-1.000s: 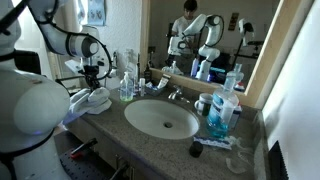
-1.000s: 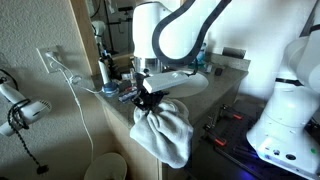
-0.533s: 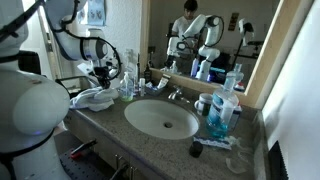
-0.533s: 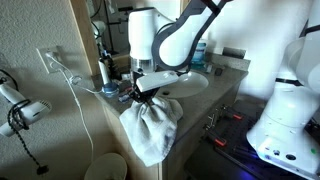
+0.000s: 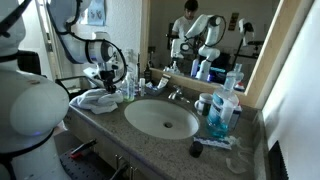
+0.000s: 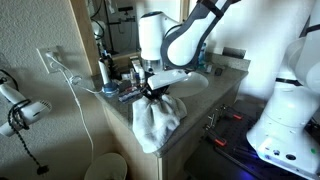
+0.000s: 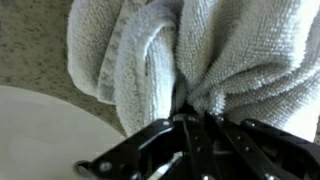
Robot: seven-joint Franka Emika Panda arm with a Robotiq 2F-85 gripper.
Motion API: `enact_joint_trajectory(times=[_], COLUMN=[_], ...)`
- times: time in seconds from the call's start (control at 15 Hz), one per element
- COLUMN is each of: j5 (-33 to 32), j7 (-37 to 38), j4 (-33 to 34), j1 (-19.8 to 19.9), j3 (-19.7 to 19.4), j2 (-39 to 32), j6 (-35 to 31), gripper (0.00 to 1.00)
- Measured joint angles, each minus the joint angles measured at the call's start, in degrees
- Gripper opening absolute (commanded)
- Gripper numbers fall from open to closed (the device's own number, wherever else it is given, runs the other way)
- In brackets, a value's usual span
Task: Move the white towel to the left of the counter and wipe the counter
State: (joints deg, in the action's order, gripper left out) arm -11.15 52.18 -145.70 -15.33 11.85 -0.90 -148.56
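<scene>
The jaws are clamped tight on a bunched fold of the white towel [image 6: 155,122], which sits at the table's [image 5: 110,125] left end, apparently drooping over its edge. Released there, it could slide off; wiping strokes may topple the nearby bottles [image 5: 127,85].

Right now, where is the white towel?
The towel is pinched in the gripper at the end of the counter, beside the sink. In an exterior view it seems to drape partly over the counter's edge.
</scene>
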Motion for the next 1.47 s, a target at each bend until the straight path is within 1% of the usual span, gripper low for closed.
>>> enact_joint_trajectory(times=[0.27, 0.4, 0.8, 0.93, 1.13, 1.47], j5=[0.5, 3.0, 18.3, 22.8, 25.2, 24.7], j7=[-0.8, -3.8, -21.6, -24.6, -24.4, -17.2], j4=[-2.8, -3.6, -3.4, -3.3, -3.0, -1.6], j1=[1.9, 2.5, 2.6, 1.9, 0.8, -0.6], j3=[-0.6, -0.7, -0.3, 0.6, 2.7, 5.0], j2=[3.0, 4.0, 4.2, 4.1, 3.7, 1.9], j6=[4.0, 6.1, 9.1, 9.1, 8.1, 3.6], gripper=[0.06, 0.06, 0.06, 0.06, 0.07, 0.07])
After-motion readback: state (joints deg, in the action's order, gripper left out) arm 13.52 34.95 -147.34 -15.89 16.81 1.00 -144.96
